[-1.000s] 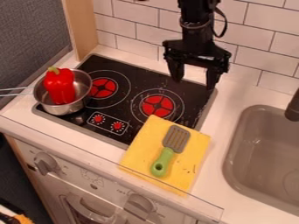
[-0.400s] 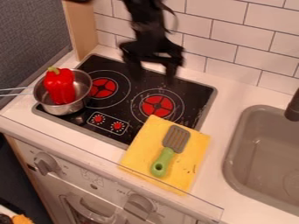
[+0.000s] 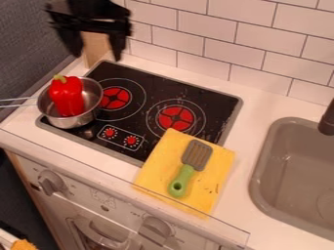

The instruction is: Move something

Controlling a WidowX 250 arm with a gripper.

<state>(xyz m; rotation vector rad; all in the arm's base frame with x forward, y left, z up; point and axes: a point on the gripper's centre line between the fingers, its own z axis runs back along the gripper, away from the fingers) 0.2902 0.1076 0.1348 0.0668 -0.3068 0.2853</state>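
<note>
My gripper point(image 3: 98, 52) hangs at the upper left, above and behind the pot, its two fingers spread wide with nothing between them. Below it, a red bell pepper point(image 3: 67, 96) with a green stem stands upright in the silver pot point(image 3: 94, 110) at the left side of the stove. A spatula with a grey slotted head point(image 3: 197, 154) and green handle lies on a yellow cloth or board point(image 3: 217, 174) at the stove's front right corner.
The black stovetop point(image 3: 147, 86) has red burners. A wooden post point(image 3: 96, 48) rises behind the gripper, before the tiled wall point(image 3: 251, 41). The grey sink point(image 3: 287, 171) lies at the right, and a clear ledge point(image 3: 124, 179) runs along the counter's front.
The gripper has moved left, from above the back right of the stove to the upper left, and somewhat higher in view. The pot, pepper, spatula and yellow piece have stayed put.
</note>
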